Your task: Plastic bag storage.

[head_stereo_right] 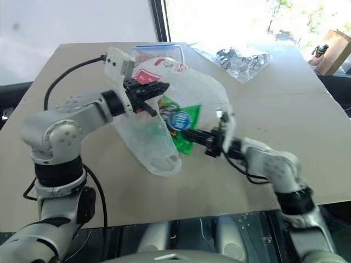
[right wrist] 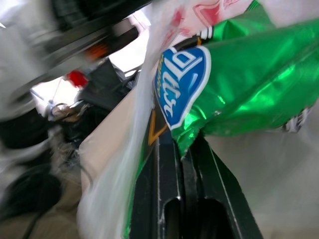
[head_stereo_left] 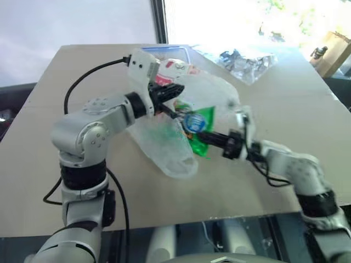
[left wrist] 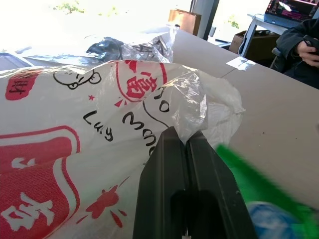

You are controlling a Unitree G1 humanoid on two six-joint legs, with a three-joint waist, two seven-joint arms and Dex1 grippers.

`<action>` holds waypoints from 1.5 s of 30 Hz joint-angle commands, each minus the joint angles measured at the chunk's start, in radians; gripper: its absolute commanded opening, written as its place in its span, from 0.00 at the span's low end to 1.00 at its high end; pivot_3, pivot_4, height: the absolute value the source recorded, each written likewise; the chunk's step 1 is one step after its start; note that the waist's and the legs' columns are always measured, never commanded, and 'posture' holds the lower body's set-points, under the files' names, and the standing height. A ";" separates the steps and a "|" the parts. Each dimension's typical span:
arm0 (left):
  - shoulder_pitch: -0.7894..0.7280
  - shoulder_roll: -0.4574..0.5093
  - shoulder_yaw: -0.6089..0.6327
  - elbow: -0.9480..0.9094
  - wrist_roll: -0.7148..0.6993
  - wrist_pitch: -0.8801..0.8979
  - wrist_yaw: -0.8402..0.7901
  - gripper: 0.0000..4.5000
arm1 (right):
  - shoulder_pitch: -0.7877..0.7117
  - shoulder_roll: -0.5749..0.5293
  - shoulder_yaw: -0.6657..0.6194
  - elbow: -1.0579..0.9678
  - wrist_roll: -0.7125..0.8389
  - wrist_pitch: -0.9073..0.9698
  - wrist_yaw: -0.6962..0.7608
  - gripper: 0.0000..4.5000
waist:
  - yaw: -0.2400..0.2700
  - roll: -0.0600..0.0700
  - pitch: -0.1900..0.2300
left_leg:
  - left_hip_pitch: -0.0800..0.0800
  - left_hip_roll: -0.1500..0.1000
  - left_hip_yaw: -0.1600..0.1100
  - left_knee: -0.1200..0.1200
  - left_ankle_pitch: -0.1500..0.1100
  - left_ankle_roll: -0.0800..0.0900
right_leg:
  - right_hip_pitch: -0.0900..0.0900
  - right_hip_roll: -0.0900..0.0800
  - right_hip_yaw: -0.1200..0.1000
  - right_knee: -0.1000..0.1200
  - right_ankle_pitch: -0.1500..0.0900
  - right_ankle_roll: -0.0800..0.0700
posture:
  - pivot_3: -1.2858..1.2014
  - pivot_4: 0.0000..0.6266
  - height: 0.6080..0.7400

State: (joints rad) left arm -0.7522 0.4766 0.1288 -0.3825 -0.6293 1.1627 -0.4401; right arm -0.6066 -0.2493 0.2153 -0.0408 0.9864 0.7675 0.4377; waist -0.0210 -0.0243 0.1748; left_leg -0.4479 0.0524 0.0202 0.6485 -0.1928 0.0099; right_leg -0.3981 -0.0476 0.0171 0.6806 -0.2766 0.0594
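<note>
On the counter (head_stereo_left: pixel 285 104), the plastic bag (head_stereo_right: pixel 189 90) billows between my two hands, part lifted, its lower end trailing on the surface below them. My left hand (head_stereo_left: pixel 171 90) is pinched together on a fold of the bag's upper film, red print spread just beyond its fingers. My right hand (head_stereo_right: pixel 189 133), coming in level from the other side, is clamped on the corner of a green chip packet (head_stereo_left: pixel 198 129) pressed against the bag's side, just under my left hand. A crumpled clear wrapper (head_stereo_left: pixel 244 61) lies well beyond both. The risk, as I judge it: the thin film could tear or slip from my left pinch if my right pushes the packet hard against it.
</note>
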 commanded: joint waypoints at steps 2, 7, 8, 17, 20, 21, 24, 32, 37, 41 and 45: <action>0.005 0.006 0.025 -0.049 -0.033 -0.004 0.000 0.00 | -0.230 0.191 0.029 0.448 -0.294 -0.261 0.000 0.01 | 0.002 0.000 0.000 | -0.001 0.001 0.000 0.000 0.000 0.000 | -0.001 0.001 0.000 0.000 0.000 0.000 | 0.52 0.24 1.00; 0.028 -0.022 0.039 -0.073 -0.047 -0.005 0.038 0.00 | -0.337 0.272 0.007 0.683 -0.437 -0.389 0.135 0.30 | 0.013 0.000 0.000 | -0.003 0.000 0.001 -0.001 0.000 -0.001 | -0.001 -0.001 -0.001 -0.003 0.000 -0.001 | 0.52 0.24 1.00; 0.034 -0.028 0.041 -0.074 -0.042 -0.014 0.048 0.00 | -0.328 0.265 -0.001 0.659 -0.461 -0.402 0.126 0.41 | 0.014 0.000 0.000 | -0.003 0.000 0.001 -0.001 0.000 -0.002 | -0.001 -0.002 -0.001 -0.003 0.000 -0.001 | 0.52 0.24 1.00; 0.039 -0.093 0.074 0.057 0.014 -0.143 0.113 0.00 | -0.030 -0.026 -0.026 -0.166 -0.531 -0.181 0.061 0.84 | 0.012 0.001 0.000 | -0.003 0.000 0.000 -0.002 0.000 -0.001 | -0.002 -0.003 -0.002 -0.001 0.000 -0.001 | 0.52 0.24 1.00; 0.037 -0.101 0.054 0.082 0.026 -0.177 0.102 0.00 | 0.015 -0.121 -0.045 -0.330 -0.565 -0.091 0.018 0.84 | 0.005 0.001 0.000 | -0.001 0.000 0.001 -0.002 0.000 -0.001 | -0.002 -0.001 0.000 0.000 0.000 -0.001 | 0.52 0.24 1.00; 0.034 -0.104 0.050 0.089 0.026 -0.187 0.099 0.00 | 0.032 -0.142 -0.063 -0.380 -0.559 -0.066 0.009 0.96 | 0.007 0.001 0.000 | -0.001 0.000 0.001 -0.002 0.000 -0.001 | -0.002 -0.001 0.000 0.000 0.000 -0.001 | 0.52 0.24 1.00; 0.029 -0.100 0.037 0.104 0.032 -0.210 0.088 0.00 | 0.055 -0.204 -0.070 -0.467 -0.629 -0.028 -0.046 0.99 | 0.008 0.001 0.000 | -0.001 0.000 0.001 -0.002 0.000 -0.001 | -0.002 -0.001 0.000 0.000 0.000 -0.001 | 0.52 0.24 1.00; 0.015 -0.080 0.033 0.112 0.030 -0.221 0.070 0.00 | -0.054 -0.178 -0.058 -0.192 -0.864 -0.074 -0.215 0.99 | 0.007 0.000 0.000 | -0.001 0.000 0.002 -0.001 0.000 -0.001 | -0.002 -0.001 0.000 0.000 0.000 -0.001 | 0.52 0.24 1.00; 0.015 -0.064 0.033 0.097 0.041 -0.250 0.058 0.00 | -0.109 -0.138 -0.120 -0.081 -0.840 -0.121 -0.167 0.71 | 0.009 0.001 0.000 | -0.003 0.000 0.002 -0.002 0.000 -0.001 | -0.002 -0.001 0.000 -0.002 0.000 -0.001 | 0.52 0.24 1.00; 0.020 -0.068 0.031 0.094 0.035 -0.277 0.047 0.00 | -0.105 -0.173 -0.091 -0.092 -0.858 -0.138 -0.094 0.28 | 0.011 0.001 0.000 | -0.004 0.000 0.002 -0.002 0.000 -0.001 | -0.003 -0.001 0.001 -0.003 0.000 -0.001 | 0.52 0.24 1.00; 0.021 -0.066 0.033 0.092 0.023 -0.266 0.039 0.00 | -0.096 -0.168 -0.076 -0.128 -0.839 -0.130 -0.038 0.03 | 0.009 0.001 0.000 | -0.004 0.000 0.002 -0.002 0.000 -0.001 | -0.003 -0.001 0.001 -0.002 0.000 -0.001 | 0.52 0.24 1.00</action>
State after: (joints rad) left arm -0.7143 0.4074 0.1558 -0.2523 -0.5860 0.9066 -0.3896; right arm -0.6954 -0.4158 0.1432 -0.1116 0.1375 0.6512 0.3773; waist -0.0119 -0.0238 0.1752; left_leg -0.4513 0.0523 0.0223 0.6462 -0.1931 0.0091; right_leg -0.4015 -0.0486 0.0176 0.6785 -0.2763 0.0586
